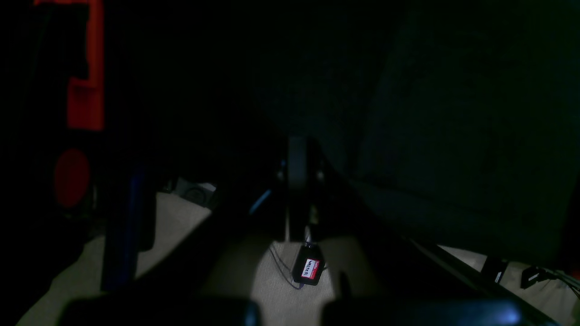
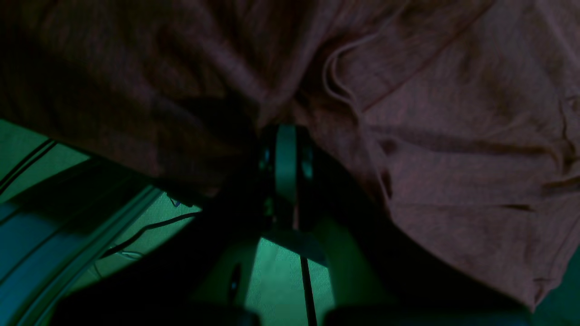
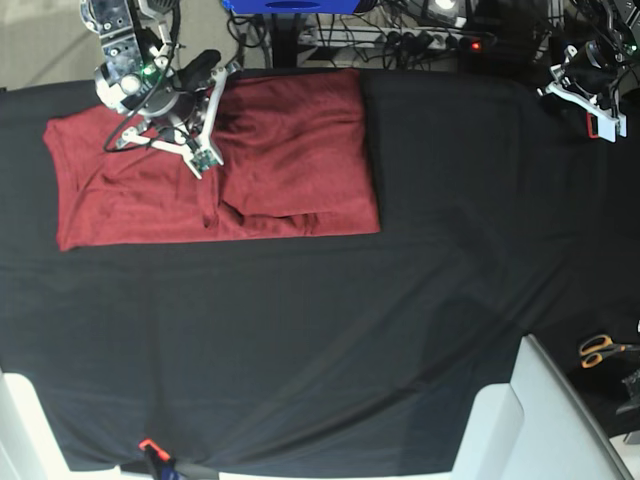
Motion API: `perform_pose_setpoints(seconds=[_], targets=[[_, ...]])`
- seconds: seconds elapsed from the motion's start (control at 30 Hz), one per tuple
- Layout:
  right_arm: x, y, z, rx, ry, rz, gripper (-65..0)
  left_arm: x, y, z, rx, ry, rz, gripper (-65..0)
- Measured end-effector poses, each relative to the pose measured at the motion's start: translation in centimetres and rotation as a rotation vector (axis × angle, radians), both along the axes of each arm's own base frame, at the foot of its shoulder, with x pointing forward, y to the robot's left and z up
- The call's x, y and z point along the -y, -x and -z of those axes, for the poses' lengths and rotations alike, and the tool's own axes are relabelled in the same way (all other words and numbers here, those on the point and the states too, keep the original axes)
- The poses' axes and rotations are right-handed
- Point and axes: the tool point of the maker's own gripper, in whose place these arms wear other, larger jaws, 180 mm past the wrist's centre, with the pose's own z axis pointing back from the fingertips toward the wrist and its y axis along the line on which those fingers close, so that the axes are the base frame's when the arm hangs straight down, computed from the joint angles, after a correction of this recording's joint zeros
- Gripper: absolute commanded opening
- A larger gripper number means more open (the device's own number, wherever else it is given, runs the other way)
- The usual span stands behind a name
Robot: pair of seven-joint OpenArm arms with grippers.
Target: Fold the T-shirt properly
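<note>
My right claw [image 3: 203, 160] is clamped tight on a bunched fold of the shirt [image 3: 290, 150] at the desk's [image 3: 400, 300] far edge — my left claw [image 3: 600, 120] is closed, empty, at the opposite far corner.

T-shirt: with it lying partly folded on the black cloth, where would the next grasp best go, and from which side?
Probably the free left edge of the T-shirt, approached from that side in the base view. That part lies flat and single-layered, while the right part is already doubled over with a thick fold line. The right gripper is shut on fabric near the middle; the left gripper sits far off, shut.
</note>
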Motion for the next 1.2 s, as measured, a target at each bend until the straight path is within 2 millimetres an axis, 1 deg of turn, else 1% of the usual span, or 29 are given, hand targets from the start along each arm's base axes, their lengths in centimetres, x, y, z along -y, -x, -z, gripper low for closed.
perform_pose_setpoints(seconds=[0.07, 0.1, 0.17, 0.2, 0.23, 0.27, 0.3, 0.33, 0.37, 0.4, 0.47, 0.5, 0.53, 0.57, 0.63, 0.7, 0.73, 0.77, 0.83, 0.93, 1.07, 1.2], targets=[[-0.1, -0.5, -1.0, 0.030, -0.003, 0.000, -63.5, 0.0, 0.0, 0.0, 0.000, 0.000, 0.000, -65.0], [0.0, -1.2, -1.9, 0.060, -0.014, 0.013, -63.5, 0.0, 0.0, 0.0, -0.001, 0.001, 0.000, -65.0], [1.5, -3.3, -4.1, 0.138, -0.023, 0.079, -63.3, 0.0, 0.0, 0.0, 0.000, 0.001, 0.000, -65.0], [3.1, -4.6, -5.3, 0.187, -0.015, 0.137, -63.2, 0.0, 0.0, 0.0, 0.000, 0.000, 0.000, -65.0], [5.2, -5.9, -6.4, 0.237, -0.018, 0.220, -62.7, 0.0, 0.0, 0.0, -0.001, -0.001, 0.001, -65.0], [7.7, -7.2, -7.7, 0.297, -0.041, 0.323, -60.2, 0.0, 0.0, 0.0, 0.000, 0.001, -0.001, -65.0], [10.4, -8.0, -8.8, 0.341, -0.055, 0.416, -56.7, 0.0, 0.0, 0.0, -0.001, 0.001, 0.000, -65.0], [12.8, -8.5, -9.7, 0.365, -0.070, 0.472, -50.1, 0.1, 0.1, 0.1, -0.003, 0.001, 0.000, -65.0], [15.1, -8.8, -10.4, 0.378, -0.073, 0.502, -41.9, 0.0, 0.2, 0.1, -0.005, 0.000, 0.001, -65.0], [16.7, -8.8, -10.6, 0.360, -0.093, 0.490, -33.2, 0.0, 0.1, 0.0, -0.005, -0.001, 0.001, -65.0], [19.7, -8.5, -9.8, 0.274, -0.096, 0.456, -14.9, -0.1, 0.2, 0.0, -0.008, -0.003, 0.002, -65.0], [21.3, -8.3, -9.0, 0.228, -0.099, 0.469, -7.8, 0.0, 0.2, 0.0, -0.006, -0.001, 0.001, -65.0], [23.0, -8.1, -8.2, 0.190, -0.119, 0.524, -2.6, 0.0, 0.2, 0.0, -0.005, -0.001, 0.000, -65.0], [24.6, -8.3, -7.6, 0.171, -0.144, 0.577, 0.0, 0.0, 0.1, 0.0, -0.006, -0.001, 0.001, -65.0], [27.4, -7.7, -5.9, 0.125, -0.225, 0.685, 0.0, 0.0, 0.2, 0.1, -0.004, 0.000, 0.000, -65.0], [29.3, -6.4, -3.6, 0.041, -0.311, 0.789, 0.0, 0.1, 0.1, 0.1, -0.004, 0.001, 0.000, -65.0], [29.7, -5.5, -2.4, -0.012, -0.342, 0.821, 0.0, 0.0, 0.2, 0.1, -0.007, -0.001, 0.001, -65.0], [29.8, -5.1, -1.4, -0.041, -0.400, 0.859, 0.0, 0.0, 0.2, 0.1, -0.007, -0.003, 0.002, -65.0], [29.5, -4.5, -0.1, -0.072, -0.482, 0.913, 0.0, 0.0, 0.2, 0.1, -0.005, 0.000, 0.000, -65.0], [28.8, -4.8, 0.4, -0.073, -0.555, 0.933, 0.0, 0.0, 0.2, 0.0, -0.004, 0.000, 0.000, -65.0], [27.9, -4.5, 0.9, -0.103, -0.564, 0.917, 0.0, 0.1, 0.2, 0.1, -0.003, 0.002, -0.001, -65.0], [25.8, -4.2, 1.2, -0.101, -0.578, 0.884, 0.0, -0.3, 0.8, 0.5, -0.045, -0.032, 0.018, -65.0]])
